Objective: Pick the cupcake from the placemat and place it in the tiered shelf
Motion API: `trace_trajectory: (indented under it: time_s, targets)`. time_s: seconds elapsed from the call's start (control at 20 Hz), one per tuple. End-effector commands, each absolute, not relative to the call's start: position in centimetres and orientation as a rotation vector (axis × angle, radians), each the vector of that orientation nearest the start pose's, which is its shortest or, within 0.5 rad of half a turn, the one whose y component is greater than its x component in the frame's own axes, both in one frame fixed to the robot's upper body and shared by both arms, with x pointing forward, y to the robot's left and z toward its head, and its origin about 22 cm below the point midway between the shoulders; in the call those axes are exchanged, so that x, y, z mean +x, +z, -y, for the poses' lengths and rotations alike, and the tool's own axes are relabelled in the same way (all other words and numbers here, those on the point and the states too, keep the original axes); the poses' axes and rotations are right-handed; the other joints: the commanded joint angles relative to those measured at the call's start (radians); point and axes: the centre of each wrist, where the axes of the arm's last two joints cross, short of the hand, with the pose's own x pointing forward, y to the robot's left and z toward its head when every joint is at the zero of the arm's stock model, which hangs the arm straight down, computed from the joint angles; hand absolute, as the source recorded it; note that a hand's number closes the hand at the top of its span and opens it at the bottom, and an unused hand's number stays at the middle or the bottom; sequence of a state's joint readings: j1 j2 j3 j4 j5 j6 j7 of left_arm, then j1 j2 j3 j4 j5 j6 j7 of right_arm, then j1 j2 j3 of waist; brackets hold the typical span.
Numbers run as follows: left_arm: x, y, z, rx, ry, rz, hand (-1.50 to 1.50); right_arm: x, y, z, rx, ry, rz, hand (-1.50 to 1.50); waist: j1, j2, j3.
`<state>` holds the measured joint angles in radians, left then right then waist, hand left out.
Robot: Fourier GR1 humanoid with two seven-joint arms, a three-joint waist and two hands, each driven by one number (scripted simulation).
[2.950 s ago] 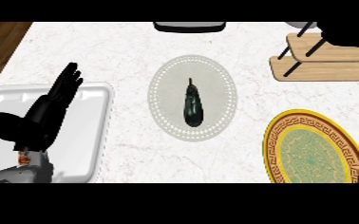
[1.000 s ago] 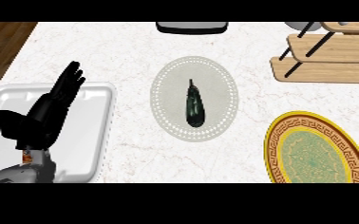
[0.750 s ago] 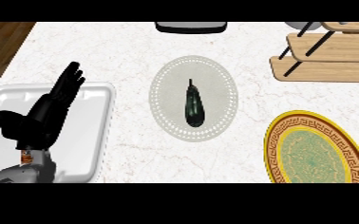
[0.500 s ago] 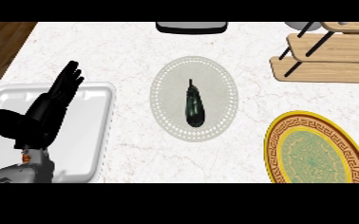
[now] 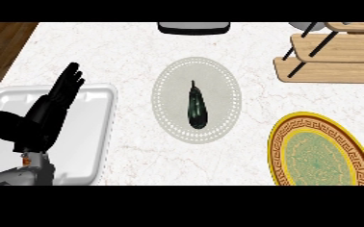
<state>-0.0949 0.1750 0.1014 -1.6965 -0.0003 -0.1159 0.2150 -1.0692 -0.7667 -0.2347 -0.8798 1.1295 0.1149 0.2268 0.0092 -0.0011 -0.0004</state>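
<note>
A dark eggplant lies lengthwise in the middle of the pale round placemat at the centre of the counter; I see no cupcake. The wooden tiered shelf stands at the upper right, partly cut off by the view's edge. My left hand rests open at the lower left, fingers up, over the white tray, well apart from the placemat. My right hand does not show.
A white tray sits at the left under my left hand. A yellow patterned plate lies at the lower right. A dark grey object sits at the counter's far edge. The counter's left edge meets dark wood.
The black shape over the shelf's upper right has moved out of view; the view has shifted very slightly since three seconds ago, showing a bit more of the shelf.
</note>
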Motion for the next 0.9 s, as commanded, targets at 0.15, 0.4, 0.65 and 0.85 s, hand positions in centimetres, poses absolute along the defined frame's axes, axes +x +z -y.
trace_trajectory:
  time_s: [0.15, 0.4, 0.65, 0.85]
  targets:
    - [25.9, 6.9, -27.8, 0.137, -0.183, 1.566, 0.0, 36.9, 39.2, 38.9, -1.531, 0.268, 1.408, -1.5, -0.007, -0.003, 0.0]
    - [24.7, 5.4, -27.3, 0.133, -0.165, 1.557, 0.0, 33.3, 43.4, 41.9, -1.352, -0.096, 1.458, -1.5, -0.013, -0.01, 0.001]
    - [24.4, 5.4, -29.3, 0.148, -0.15, 1.555, 0.0, 26.9, 45.2, 48.1, -1.221, -0.28, 1.452, -1.5, -0.035, -0.011, 0.001]
    - [24.9, 5.1, -28.1, 0.16, -0.146, 1.569, 0.0, 22.2, 45.6, 51.4, -1.134, -0.295, 1.46, -1.5, -0.041, -0.009, 0.001]
